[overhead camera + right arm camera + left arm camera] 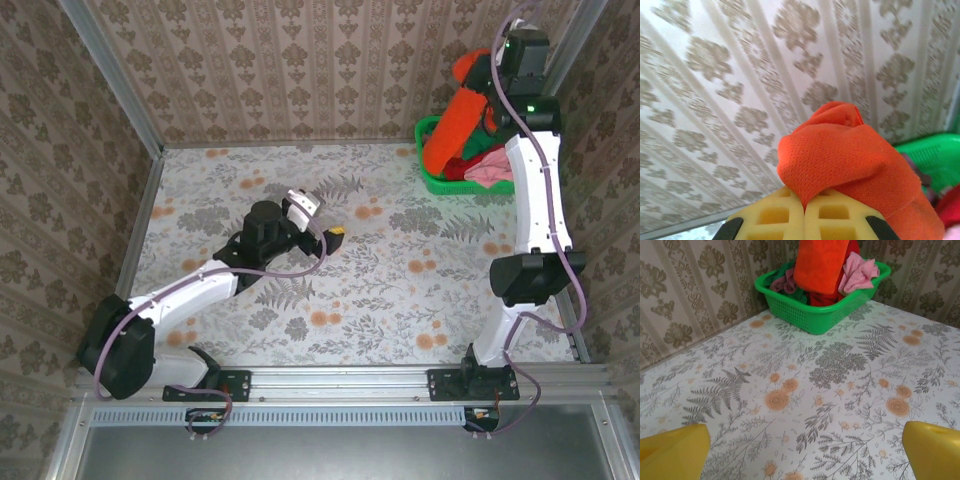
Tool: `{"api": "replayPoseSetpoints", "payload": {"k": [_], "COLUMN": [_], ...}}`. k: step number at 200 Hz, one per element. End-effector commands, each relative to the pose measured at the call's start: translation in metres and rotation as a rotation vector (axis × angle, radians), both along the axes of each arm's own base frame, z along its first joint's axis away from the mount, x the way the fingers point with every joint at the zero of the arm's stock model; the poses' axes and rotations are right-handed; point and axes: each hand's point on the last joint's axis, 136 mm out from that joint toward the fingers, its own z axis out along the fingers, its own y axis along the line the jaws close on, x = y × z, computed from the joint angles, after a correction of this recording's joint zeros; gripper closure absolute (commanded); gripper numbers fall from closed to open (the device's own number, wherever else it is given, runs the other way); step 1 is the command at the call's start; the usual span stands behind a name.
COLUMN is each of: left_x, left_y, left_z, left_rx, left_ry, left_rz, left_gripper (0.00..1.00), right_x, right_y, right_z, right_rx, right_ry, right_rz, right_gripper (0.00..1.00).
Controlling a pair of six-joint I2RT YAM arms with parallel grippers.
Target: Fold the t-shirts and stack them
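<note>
Orange t-shirt [850,155] hangs pinched between the closed yellow fingers of the right gripper [805,206], raised above the green mesh basket [815,315] at the far right corner of the floral table [400,290], where a pink t-shirt [857,272] and a red t-shirt [822,299] lie heaped. The left gripper [320,222] hovers mid-table, jaws spread wide, holding nothing.

Looking down over the whole desk [400,300] from behind, gazing low from the left wrist at the basket [815,315], hugging the shared orange t-shirt [850,155] from the right.
</note>
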Motion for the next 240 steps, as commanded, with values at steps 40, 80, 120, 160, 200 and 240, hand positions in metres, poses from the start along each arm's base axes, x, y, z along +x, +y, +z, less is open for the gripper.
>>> {"api": "replayPoseSetpoints", "payload": {"k": [40,80,120,160,200,240], "left_x": [0.02,0.026,0.012,0.001,0.013,0.044], "left_y": [0.056,0.113,0.172,0.21,0.201,0.151], "left_z": [-0.011,-0.018,-0.034,-0.039,-0.049,-0.063], "left_rx": [-0.038,-0.036,-0.121,-0.075,0.025,0.1], "left_ry": [0.042,0.119,0.234,0.286,0.388,0.535], "left_rz": [0.185,0.403,0.665,0.831,0.833,0.736], "left_gripper": [0.0,0.0,0.0,0.0,0.0,0.0], "right_x": [-0.028,-0.036,-0.064,-0.098,-0.106,-0.127], "right_y": [0.109,0.194,0.276,0.301,0.25,0.227], "right_z": [0.044,-0.018,-0.119,-0.162,-0.201,-0.244], "right_rx": [-0.098,-0.176,-0.192,-0.029,0.087,0.118], "right_ry": [-0.093,0.045,0.242,0.321,0.41,0.529], "right_rz": [0.329,0.514,0.629,0.643,0.469,0.382], "right_gripper": [1.0,1.0,0.85,0.38,0.3,0.29]}}
